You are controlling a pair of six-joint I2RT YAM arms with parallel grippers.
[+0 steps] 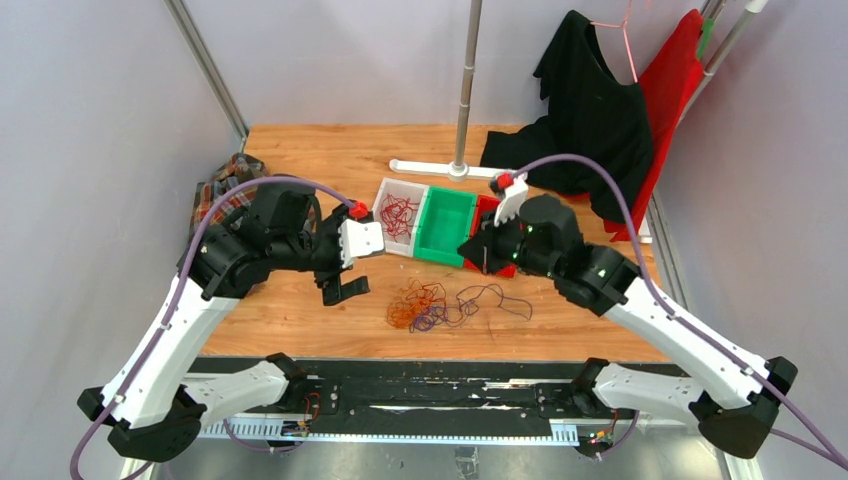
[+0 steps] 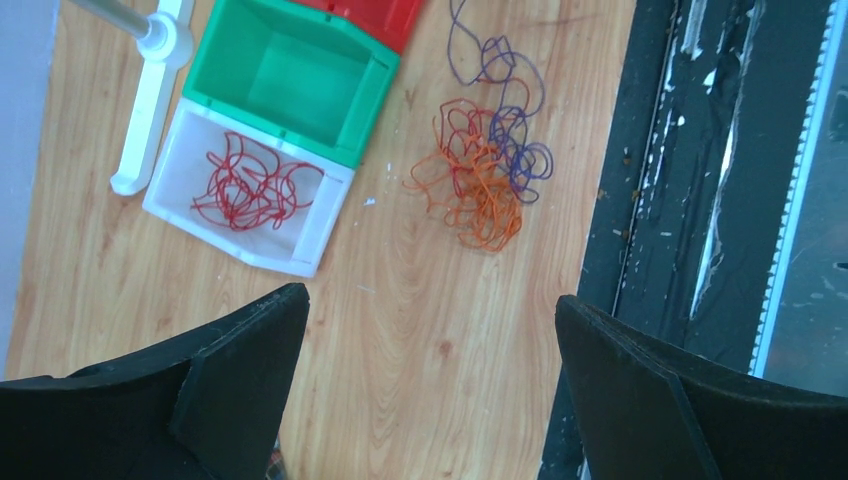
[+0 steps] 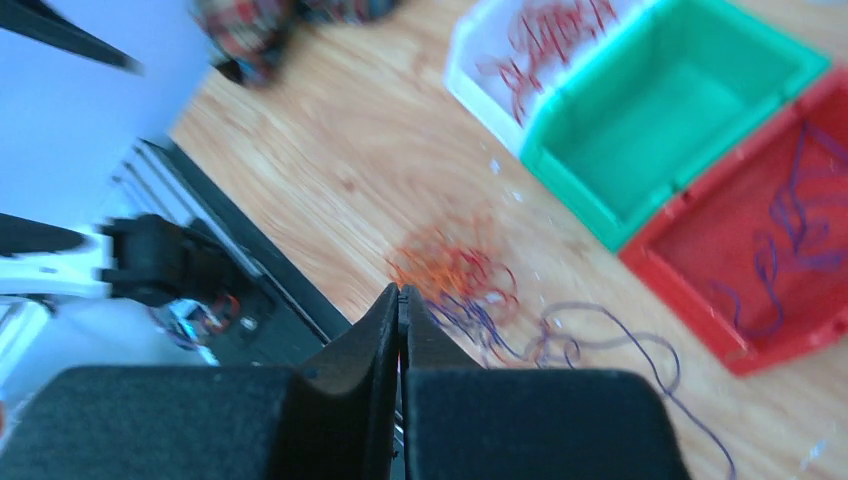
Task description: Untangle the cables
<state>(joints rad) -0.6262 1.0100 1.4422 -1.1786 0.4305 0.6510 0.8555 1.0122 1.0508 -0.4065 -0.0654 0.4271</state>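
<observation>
The cables (image 1: 420, 305) lie as an orange, red and purple clump on the wooden table, with a purple loop (image 1: 492, 297) trailing right. The clump also shows in the left wrist view (image 2: 480, 175) and, blurred, in the right wrist view (image 3: 452, 275). Red wires (image 2: 250, 185) lie in the white bin (image 2: 255, 255). Purple wires (image 3: 790, 225) lie in the red bin (image 3: 700, 300). The green bin (image 1: 447, 225) between them holds nothing visible. My left gripper (image 1: 345, 290) is open and empty, left of the clump, above bare wood (image 2: 430, 297). My right gripper (image 1: 478, 250) is shut, hovering by the red bin; its tips (image 3: 400, 290) show nothing held.
A white pole (image 1: 463, 90) on a flat base (image 1: 425, 167) stands behind the bins. Black (image 1: 590, 110) and red (image 1: 670, 90) garments hang at the back right. A plaid cloth (image 1: 225, 180) lies at the left edge. A black rail (image 1: 420, 385) runs along the near edge.
</observation>
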